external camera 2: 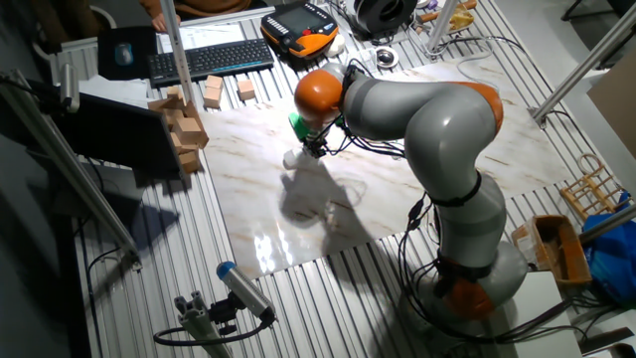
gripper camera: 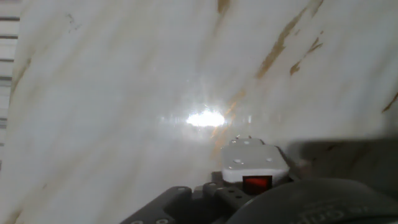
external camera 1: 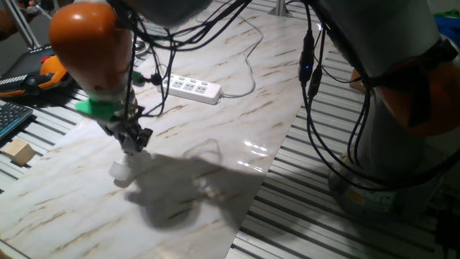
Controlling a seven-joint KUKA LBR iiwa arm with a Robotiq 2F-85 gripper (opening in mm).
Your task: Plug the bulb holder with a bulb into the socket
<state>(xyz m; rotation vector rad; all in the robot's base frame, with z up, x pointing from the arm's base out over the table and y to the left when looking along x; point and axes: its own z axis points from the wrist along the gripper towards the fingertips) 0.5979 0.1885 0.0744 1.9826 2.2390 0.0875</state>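
One marbled white board [external camera 1: 215, 122] covers the middle of my worktop, glossy enough to throw back a bright glare patch, and it lies on a ribbed aluminium table [external camera 2: 149, 249] whose slats show along every side. From the other fixed view I see a black keyboard [external camera 2: 211, 58], an orange-and-black pendant [external camera 2: 298, 28] and loose wooden blocks [external camera 2: 184, 124] crowded along the far and left edges. A wooden crate [external camera 2: 558, 249] stands off the right edge.

My gripper [external camera 1: 134, 141] hangs low over the left part of the board, close to its left edge, with the arm's dark shadow spreading beneath it toward the near edge. The bulb holder [gripper camera: 255, 167] sits at the fingertips in the hand view, its red switch facing the camera. In one fixed view the bulb [external camera 1: 120, 173] shows white just under the fingers, at or just above the board. The fingers are clamped on the holder.

The socket [external camera 1: 192, 88] lies well apart from the gripper, toward the far edge of the board, its cable curling away behind it. Between the two the board is bare marble. Black cables hang from the arm over the right edge.
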